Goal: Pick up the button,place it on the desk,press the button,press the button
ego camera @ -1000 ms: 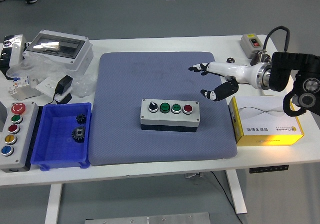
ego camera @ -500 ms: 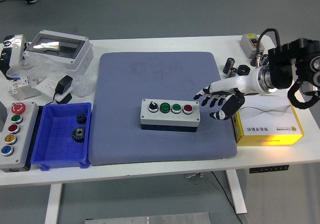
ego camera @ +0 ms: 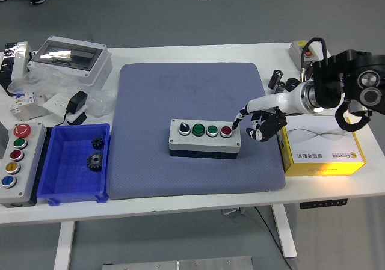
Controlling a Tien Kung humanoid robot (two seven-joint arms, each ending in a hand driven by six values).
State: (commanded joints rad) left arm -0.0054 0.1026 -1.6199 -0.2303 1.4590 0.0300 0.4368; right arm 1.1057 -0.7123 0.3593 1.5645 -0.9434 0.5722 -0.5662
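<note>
A grey button box [ego camera: 204, 139] lies on the blue mat [ego camera: 192, 95] near its front middle. It carries a black knob, two green buttons and a red button [ego camera: 225, 130] at its right end. My right hand [ego camera: 249, 122] comes in from the right. Its index finger is stretched out, with the tip at the right edge of the red button. Its other fingers are curled under, just right of the box. The hand holds nothing. My left arm is out of view.
A yellow carton [ego camera: 322, 144] stands right of the mat under my forearm. A blue bin [ego camera: 75, 162] with two gears and a five-button panel [ego camera: 17, 162] lie at the left. A clear-lidded enclosure [ego camera: 71, 58] sits at the back left, a small switch box [ego camera: 302, 50] at the back right.
My right hand has swung down and to the left from above the mat's right side. Its fingers have gone from spread to curled, with the index tip now at the red button.
</note>
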